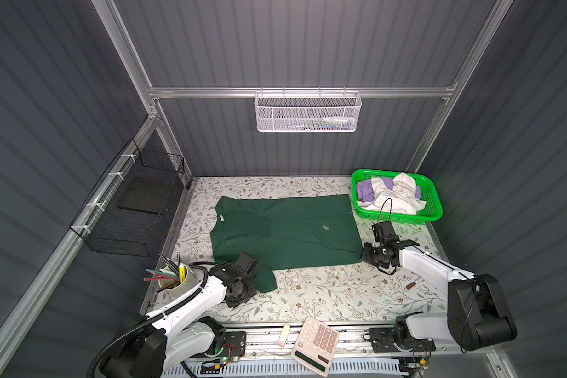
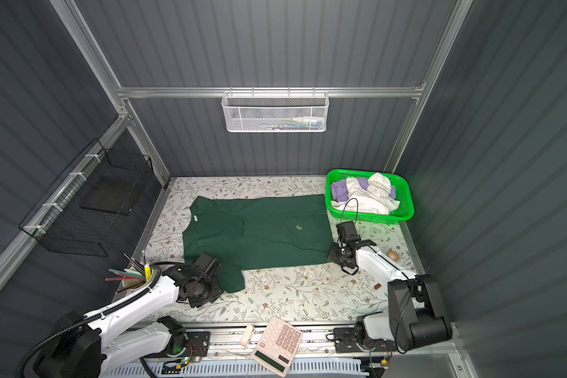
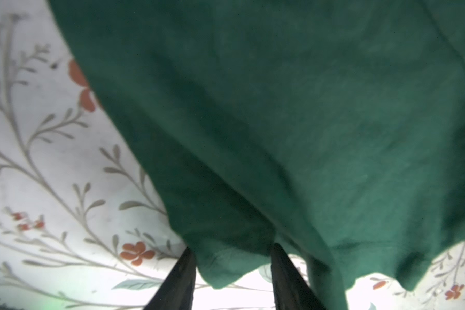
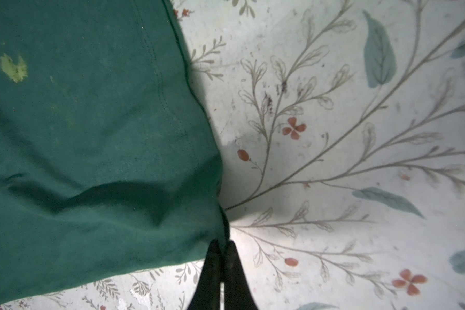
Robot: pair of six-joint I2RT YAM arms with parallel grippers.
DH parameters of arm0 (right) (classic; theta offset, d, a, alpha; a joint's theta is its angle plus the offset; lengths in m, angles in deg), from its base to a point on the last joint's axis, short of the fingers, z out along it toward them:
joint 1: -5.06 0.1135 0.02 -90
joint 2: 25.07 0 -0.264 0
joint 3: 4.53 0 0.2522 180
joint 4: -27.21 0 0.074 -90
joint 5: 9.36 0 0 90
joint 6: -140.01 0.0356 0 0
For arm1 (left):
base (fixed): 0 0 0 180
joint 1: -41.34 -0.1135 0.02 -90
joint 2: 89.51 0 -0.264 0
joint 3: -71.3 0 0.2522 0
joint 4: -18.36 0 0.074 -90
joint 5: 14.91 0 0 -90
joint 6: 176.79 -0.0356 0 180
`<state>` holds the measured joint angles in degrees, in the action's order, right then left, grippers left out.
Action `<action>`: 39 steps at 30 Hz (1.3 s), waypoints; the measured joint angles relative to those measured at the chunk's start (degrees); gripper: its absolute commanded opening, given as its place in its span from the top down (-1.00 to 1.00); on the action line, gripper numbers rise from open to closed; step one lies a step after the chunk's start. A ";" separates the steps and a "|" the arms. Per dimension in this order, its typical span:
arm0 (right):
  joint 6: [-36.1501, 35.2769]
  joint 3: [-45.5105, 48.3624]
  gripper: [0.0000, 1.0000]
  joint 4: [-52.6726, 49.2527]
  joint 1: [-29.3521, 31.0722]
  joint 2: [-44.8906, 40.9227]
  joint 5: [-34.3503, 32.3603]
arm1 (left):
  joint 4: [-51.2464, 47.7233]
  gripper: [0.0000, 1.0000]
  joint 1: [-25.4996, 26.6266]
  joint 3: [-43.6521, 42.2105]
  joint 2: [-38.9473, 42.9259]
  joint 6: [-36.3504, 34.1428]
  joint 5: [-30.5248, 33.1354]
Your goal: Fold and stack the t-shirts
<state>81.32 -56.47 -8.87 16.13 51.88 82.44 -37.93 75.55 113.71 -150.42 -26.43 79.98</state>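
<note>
Calculator (image 1: 315, 345): is being shown nearest the camera in both top views, lying tilted across the front rail, keys upward.
Counter (image 1: 324, 294): is being covered by a pale floral sheet; all the cloth is being carried on it.
Dark green t-shirt (image 1: 295, 229): is being shown spread flat across the middle of the counter, neck toward the left, hem toward the right. One sleeve is lying folded in over the chest; the near sleeve (image 1: 265, 278) is sticking out toward the front edge.
Neck label (image 1: 221, 217): is being seen as a small white patch at the collar.
Pale mark (image 4: 13, 67): is being seen on the body, toward the hem end.
Left tool (image 3: 231, 249): released; its fingers (image 3: 183, 276) are being shown apart, one on either side of the near sleeve's hem, with the cloth lying loose between them.
Right tool (image 4: 222, 245): clenched; the near hem corner of the dark green t-shirt is being pinched between its closed fingers (image 4: 212, 268), low over the counter.
Green basket (image 1: 434, 203): is being shown at the far right corner of the counter, just beside the hem's far corner.
White t-shirt (image 1: 403, 193) and lavender t-shirt (image 1: 364, 189): are being shown crumpled together inside the green basket.
Pen cup (image 1: 177, 281): is being seen at the front left corner, beside the left arm.
</note>
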 measured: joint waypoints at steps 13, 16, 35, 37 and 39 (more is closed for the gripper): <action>-0.52 0.24 0.99 0.02 0.00 -0.59 0.44 | -4.83 0.20 0.00 -0.63 4.09 0.92 -0.98; -0.52 0.24 1.00 0.02 0.00 -0.59 0.66 | -4.55 0.21 0.26 -2.25 4.79 0.87 -2.47; -1.77 0.28 0.99 -0.24 -0.02 -1.92 4.57 | -8.85 1.00 1.44 3.06 0.31 1.20 1.46; -1.75 0.50 0.99 -0.50 -0.02 -3.63 5.64 | -12.76 1.00 1.44 5.99 3.74 1.49 3.39; -1.51 1.31 0.99 -0.57 0.00 -5.79 6.60 | -16.33 1.00 1.44 9.25 6.93 2.21 5.07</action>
<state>79.81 -55.16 -9.44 16.13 46.08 89.04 -54.25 77.00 122.95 -143.49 -24.22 85.05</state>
